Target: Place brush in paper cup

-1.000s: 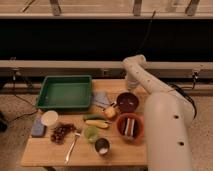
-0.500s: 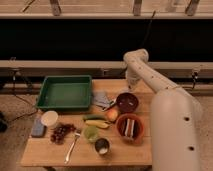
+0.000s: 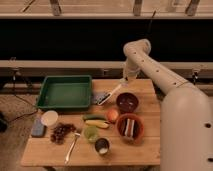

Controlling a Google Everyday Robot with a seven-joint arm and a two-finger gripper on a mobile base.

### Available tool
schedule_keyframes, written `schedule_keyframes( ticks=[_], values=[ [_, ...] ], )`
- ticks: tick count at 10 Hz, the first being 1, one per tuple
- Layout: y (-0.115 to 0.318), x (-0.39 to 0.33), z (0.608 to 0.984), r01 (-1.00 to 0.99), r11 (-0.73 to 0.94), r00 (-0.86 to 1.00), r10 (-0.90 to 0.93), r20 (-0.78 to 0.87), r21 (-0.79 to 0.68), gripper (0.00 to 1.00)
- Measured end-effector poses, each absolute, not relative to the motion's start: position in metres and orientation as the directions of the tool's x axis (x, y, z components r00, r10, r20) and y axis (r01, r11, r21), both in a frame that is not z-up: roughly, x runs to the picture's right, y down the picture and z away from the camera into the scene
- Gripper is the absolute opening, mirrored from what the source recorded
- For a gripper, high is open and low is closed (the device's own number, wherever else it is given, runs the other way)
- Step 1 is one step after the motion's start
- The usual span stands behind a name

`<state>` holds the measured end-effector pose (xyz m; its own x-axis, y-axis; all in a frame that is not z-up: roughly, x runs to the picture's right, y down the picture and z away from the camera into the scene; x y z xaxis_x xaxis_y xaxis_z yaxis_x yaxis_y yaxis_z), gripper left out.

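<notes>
Arm shifted; hand (image 3: 126, 80) at tip of slim whitish brush (image 3: 111, 94), right of green plastic tray (image 3: 65, 77); grip closed, brush held.

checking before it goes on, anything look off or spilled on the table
Nothing spilled or broken. Only the brush stands out: it slants with its lower end on a grey cloth right of the tray, far from the paper cup. The pincer is at its upper end.

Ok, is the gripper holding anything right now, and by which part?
Yes. The gripper is holding the upper end of the long slim whitish brush, whose other end lies by the green rectangular tray.
</notes>
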<state>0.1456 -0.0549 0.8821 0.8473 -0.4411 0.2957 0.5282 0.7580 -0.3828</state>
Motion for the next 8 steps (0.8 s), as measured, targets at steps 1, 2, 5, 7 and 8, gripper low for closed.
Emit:
schedule_keyframes(
  ticks=[1, 2, 5, 7, 8],
  values=[
    [-0.064, 0.140, 0.870, 0.538, 0.763, 0.840, -0.453, 0.299, -0.357, 0.00],
    [-0.073, 0.134, 0.855, 0.550, 0.768, 0.832, -0.467, 0.301, -0.328, 0.00],
    [-0.090, 0.122, 0.811, 0.588, 0.770, 0.802, -0.514, 0.303, -0.249, 0.00],
    [-0.075, 0.109, 0.786, 0.623, 0.753, 0.775, -0.559, 0.294, -0.213, 0.00],
    [-0.065, 0.104, 0.780, 0.637, 0.743, 0.765, -0.575, 0.291, -0.207, 0.00]
  ],
)
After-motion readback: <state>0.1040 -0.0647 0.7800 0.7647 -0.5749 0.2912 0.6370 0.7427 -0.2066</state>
